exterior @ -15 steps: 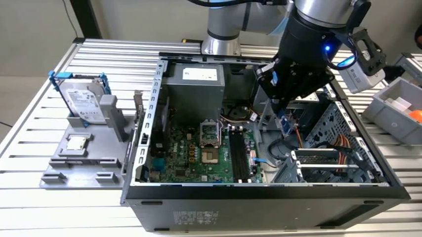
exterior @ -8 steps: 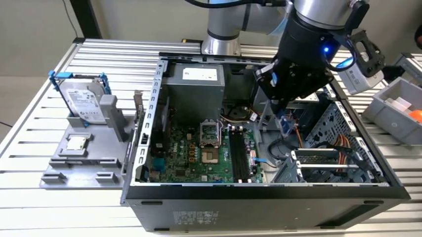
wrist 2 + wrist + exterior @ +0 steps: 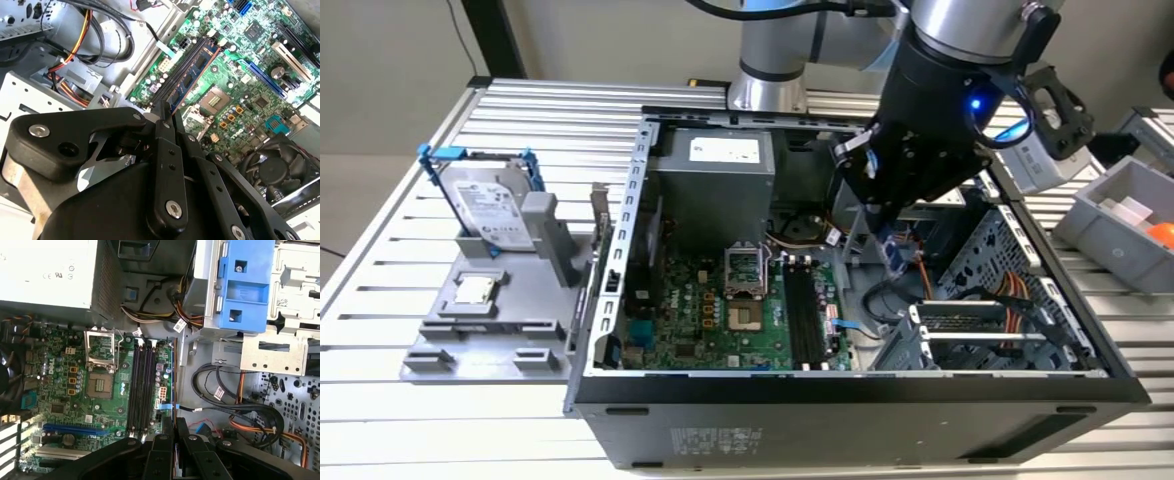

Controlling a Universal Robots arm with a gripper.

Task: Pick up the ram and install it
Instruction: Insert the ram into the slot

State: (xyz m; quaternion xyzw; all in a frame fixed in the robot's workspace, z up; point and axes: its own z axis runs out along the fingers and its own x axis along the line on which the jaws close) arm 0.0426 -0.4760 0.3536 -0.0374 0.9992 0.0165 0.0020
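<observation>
Green-blue ram (image 3: pixel 195 70) is pinched between your gripper's (image 3: pixel 167 114) jaws, up above the black memory slots (image 3: pixel 142 385) and a little to one side of them. I think the pick-up is done and you're on the fitting step. The stick must line up straight with a slot. Cables (image 3: pixel 220 390) crowd beside the slots. The computer case (image 3: pixel 854 385) around the slots sits on a ribbed metal table (image 3: pixel 400 420).
</observation>
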